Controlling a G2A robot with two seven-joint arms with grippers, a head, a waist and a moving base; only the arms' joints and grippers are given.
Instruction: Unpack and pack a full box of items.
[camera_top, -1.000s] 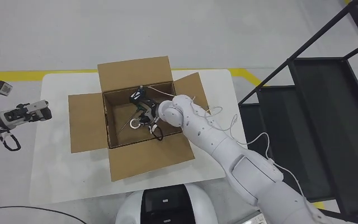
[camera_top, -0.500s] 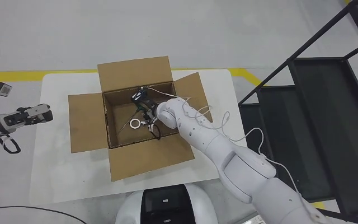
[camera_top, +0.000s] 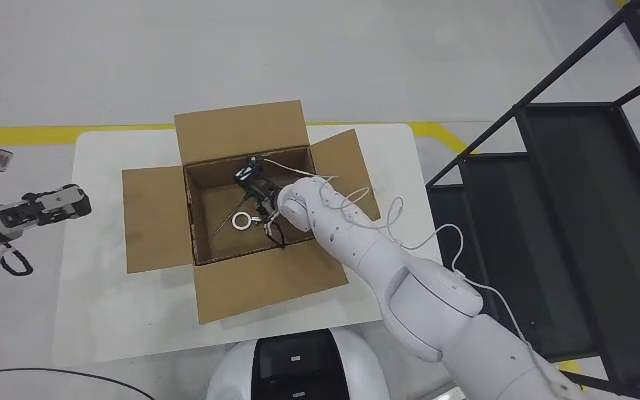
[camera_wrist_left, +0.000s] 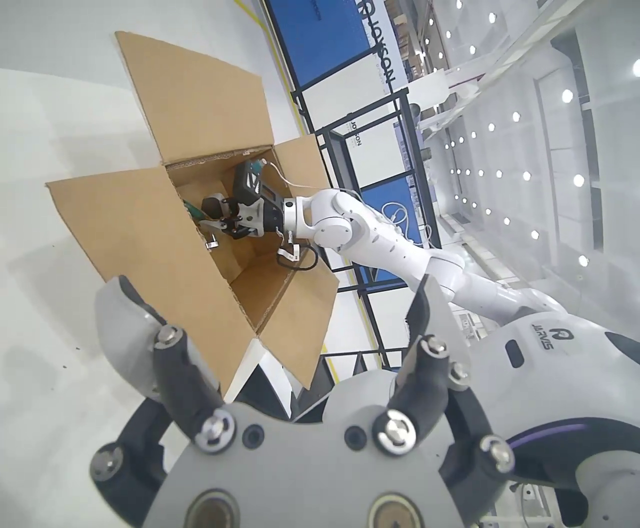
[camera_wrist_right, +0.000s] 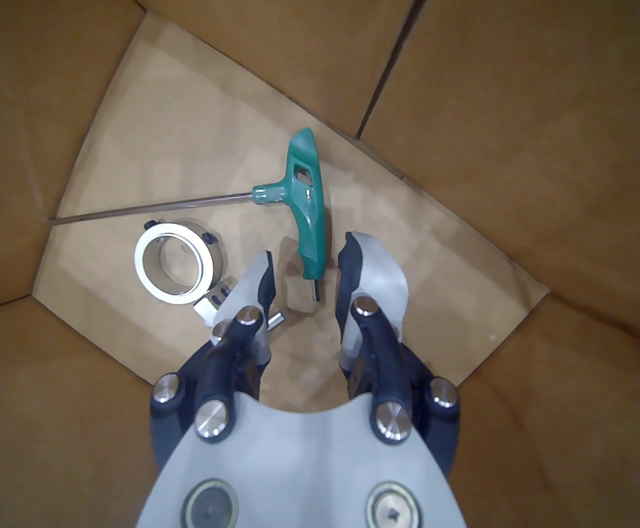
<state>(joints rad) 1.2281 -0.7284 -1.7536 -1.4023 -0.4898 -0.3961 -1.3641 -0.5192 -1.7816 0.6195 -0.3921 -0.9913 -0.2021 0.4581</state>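
My right gripper (camera_wrist_right: 307, 255) is down inside the box (camera_top: 160, 232), jaws parted about halfway with the tip of the key's green handle between them. It hangs over the lower end of the key's handle without touching it. The key (camera_wrist_right: 306, 200) is a T-handled hex key with a glossy green grip and a long thin steel shaft, lying flat on the box floor. I can read no marking on it. Just beside the shaft lies a bright metal ring (camera_wrist_right: 172, 262). A small metal piece (camera_wrist_right: 215, 299) sits against it, partly hidden under one finger (camera_wrist_right: 262, 280). The brown walls rise close around the gripper and all four flaps are folded outward.

The box sits mid-table (camera_top: 100, 300), which is white. My left gripper (camera_wrist_left: 270, 300) is well apart from the box at the table's left edge, wide open and empty. White panels (camera_wrist_left: 320, 45) behind carry dark lettering. A black stair frame (camera_top: 540, 200) stands to the right.
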